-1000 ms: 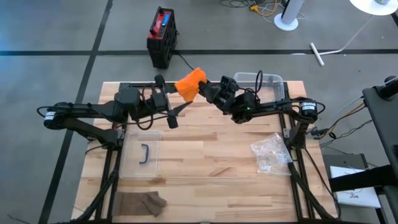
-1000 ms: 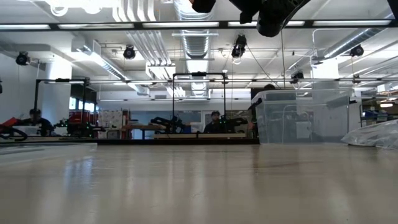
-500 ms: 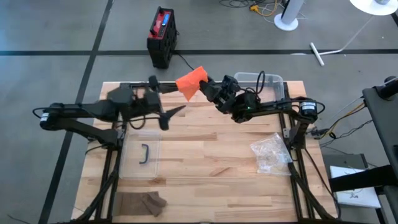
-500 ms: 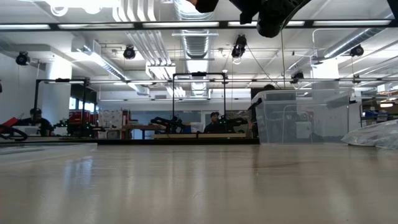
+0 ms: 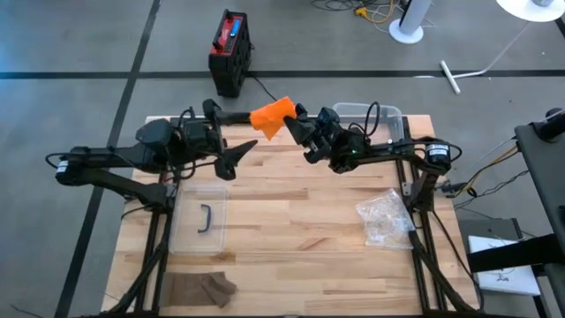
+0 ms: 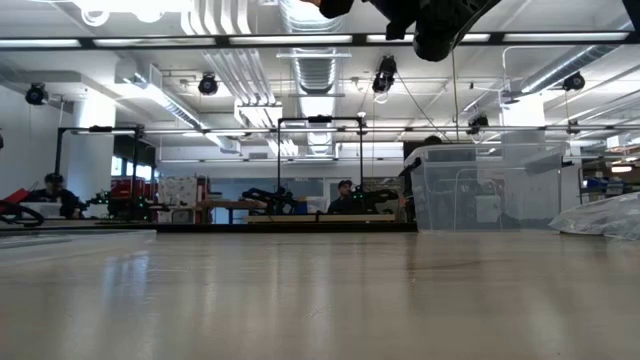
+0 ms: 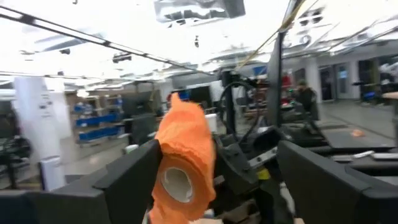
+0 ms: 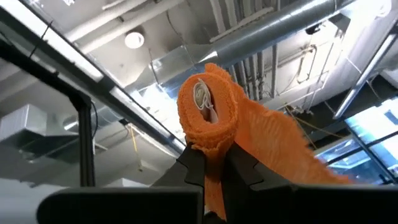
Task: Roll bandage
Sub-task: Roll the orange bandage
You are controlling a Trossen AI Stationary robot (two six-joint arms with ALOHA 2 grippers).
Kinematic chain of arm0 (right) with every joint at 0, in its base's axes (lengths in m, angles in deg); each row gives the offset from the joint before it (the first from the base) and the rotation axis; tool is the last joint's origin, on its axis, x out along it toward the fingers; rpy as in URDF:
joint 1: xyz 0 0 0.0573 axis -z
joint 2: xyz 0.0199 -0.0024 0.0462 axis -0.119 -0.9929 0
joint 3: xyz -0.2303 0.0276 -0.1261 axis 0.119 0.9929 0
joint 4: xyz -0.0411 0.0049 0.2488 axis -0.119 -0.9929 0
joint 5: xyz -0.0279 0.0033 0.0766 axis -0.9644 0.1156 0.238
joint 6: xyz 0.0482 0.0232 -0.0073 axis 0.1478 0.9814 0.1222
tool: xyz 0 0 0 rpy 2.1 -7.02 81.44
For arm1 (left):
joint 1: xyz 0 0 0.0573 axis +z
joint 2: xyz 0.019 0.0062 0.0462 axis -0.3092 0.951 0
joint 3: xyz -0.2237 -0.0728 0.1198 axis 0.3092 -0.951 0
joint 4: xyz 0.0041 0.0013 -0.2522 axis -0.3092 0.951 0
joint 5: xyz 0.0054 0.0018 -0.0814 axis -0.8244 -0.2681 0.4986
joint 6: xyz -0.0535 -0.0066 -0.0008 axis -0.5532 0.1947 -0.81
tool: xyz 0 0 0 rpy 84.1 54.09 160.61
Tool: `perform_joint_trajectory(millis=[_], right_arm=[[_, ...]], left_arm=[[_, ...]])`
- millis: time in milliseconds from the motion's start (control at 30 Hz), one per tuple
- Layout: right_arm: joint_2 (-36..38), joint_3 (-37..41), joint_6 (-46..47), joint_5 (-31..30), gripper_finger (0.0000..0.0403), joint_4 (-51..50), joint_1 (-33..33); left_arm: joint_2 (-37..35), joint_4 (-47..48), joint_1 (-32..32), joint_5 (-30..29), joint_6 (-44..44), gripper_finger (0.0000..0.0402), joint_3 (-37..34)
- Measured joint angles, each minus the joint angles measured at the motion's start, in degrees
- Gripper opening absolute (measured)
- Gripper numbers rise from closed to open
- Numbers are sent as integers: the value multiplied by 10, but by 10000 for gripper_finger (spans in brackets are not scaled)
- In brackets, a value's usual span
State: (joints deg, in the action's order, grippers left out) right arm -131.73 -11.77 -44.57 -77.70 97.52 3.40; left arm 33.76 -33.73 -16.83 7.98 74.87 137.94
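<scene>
The orange bandage [image 5: 272,117] is a partly wound roll held in the air over the table's far edge. Its white core [image 8: 202,96] shows in the right wrist view and a loose tail [image 8: 280,149] runs off to one side. My right gripper [image 5: 294,124] is shut on it and points slanting upward. My left gripper [image 5: 237,159] stands to the left of the roll, wide open and touching nothing. In the left wrist view the roll [image 7: 183,158] hangs ahead, between its two spread fingers. My right gripper pinches a thin layer of the bandage's cloth between its two fingers [image 8: 194,167], just below the wound roll. The fingers come from below, slanting up toward the table's far left. The roll is lifted clear, and its tail hangs slack.
A clear lid with a dark handle [image 5: 201,219] lies at the near left and a brown cloth [image 5: 201,287] at the front edge. A crumpled plastic bag [image 5: 384,216] lies at the right. A clear bin [image 5: 375,115] stands far right. A red-black box [image 5: 229,51] is on the floor.
My left gripper has drawn back from the bandage toward the table's left edge, risen a little and rolled about its own line. My right gripper has stayed in place and rolled its wrist, turning the roll with it.
</scene>
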Motion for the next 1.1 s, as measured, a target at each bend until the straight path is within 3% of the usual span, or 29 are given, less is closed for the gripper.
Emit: perform_joint_trajectory(millis=[267, 767, 867, 1033, 1100], right_arm=[[0, 0, -3, 39, 13, 9, -1], [0, 0, -50, 46, 13, -17, -2], [0, 0, -60, 47, 20, -19, -2], [0, 0, -66, 59, 59, -18, -2], [0, 0, -67, 66, 73, -19, -2]], left_arm=[[3, 2, 0, -44, 29, 294, 0], [22, -15, 2, -8, -4, 222, 0], [22, -9, 2, -10, 5, 178, 0], [21, -9, 1, -6, 21, 42, 0], [18, -5, 1, -4, 20, 32, 0]])
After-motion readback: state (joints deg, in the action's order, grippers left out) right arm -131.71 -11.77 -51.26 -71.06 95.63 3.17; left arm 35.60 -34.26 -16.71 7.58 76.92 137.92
